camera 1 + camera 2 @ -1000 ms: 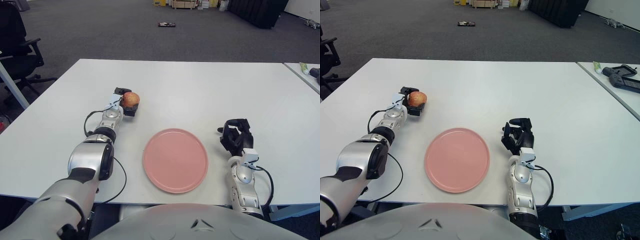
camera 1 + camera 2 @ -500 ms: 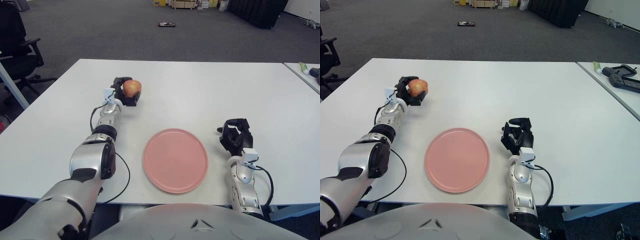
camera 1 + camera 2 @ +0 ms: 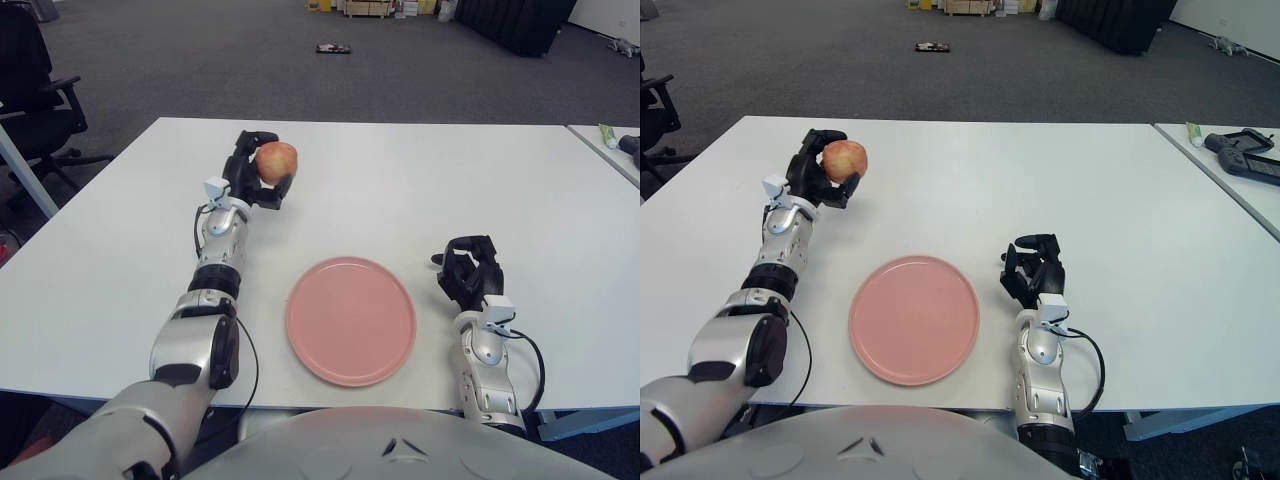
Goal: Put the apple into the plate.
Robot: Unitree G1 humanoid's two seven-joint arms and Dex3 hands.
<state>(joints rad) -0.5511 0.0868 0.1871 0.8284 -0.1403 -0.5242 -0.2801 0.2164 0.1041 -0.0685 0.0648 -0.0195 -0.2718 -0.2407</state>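
i have the apple (image 3: 277, 160) grasped in the left hand (image 3: 256, 172), fingers wrapped around it, held off the white table (image 3: 420, 180), up and to the left of the pink plate (image 3: 351, 320). this looks like the carry step. next i need to swing it right and toward me over the plate, lower, then let go. the right hand (image 3: 468, 274) shows just right of the plate, curled, holding nothing.

A red-yellow apple (image 3: 277, 160) sits gripped in the left hand (image 3: 258, 172), seemingly off the tabletop; the round pink plate (image 3: 351, 320) lies flat, empty.
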